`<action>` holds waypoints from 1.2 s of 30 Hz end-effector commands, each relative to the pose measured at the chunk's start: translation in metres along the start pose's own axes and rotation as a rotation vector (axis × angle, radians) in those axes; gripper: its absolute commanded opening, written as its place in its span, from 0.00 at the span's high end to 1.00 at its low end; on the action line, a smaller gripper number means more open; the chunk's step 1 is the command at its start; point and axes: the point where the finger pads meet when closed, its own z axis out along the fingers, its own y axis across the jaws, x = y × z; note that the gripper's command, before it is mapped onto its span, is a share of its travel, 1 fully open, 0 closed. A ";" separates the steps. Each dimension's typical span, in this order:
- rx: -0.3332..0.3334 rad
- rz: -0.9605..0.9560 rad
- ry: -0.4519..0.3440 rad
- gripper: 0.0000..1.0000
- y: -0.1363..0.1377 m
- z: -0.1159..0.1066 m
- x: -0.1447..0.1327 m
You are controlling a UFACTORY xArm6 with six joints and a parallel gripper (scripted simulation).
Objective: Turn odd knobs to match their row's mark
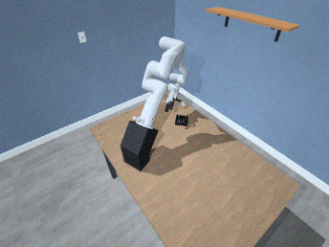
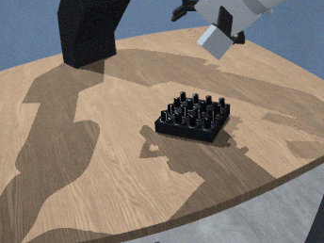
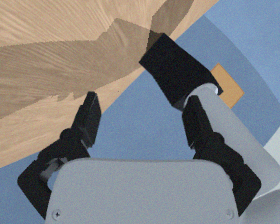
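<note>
Black knob box sits flat on my wooden table, corner toward the exterior camera; knob lines and socket are unreadable. My gripper hangs above, fingers spread, empty.

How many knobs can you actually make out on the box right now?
16, in a four-by-four grid on the knob box, standing on the table below the open, empty gripper. At this size some overlap; pointer lines are unreadable.
</note>
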 end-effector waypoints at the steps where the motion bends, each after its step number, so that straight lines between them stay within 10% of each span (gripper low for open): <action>1: 0.043 -0.075 -0.030 0.00 0.003 -0.010 0.021; 36: 0.365 -0.598 0.108 0.00 0.061 -0.075 0.159</action>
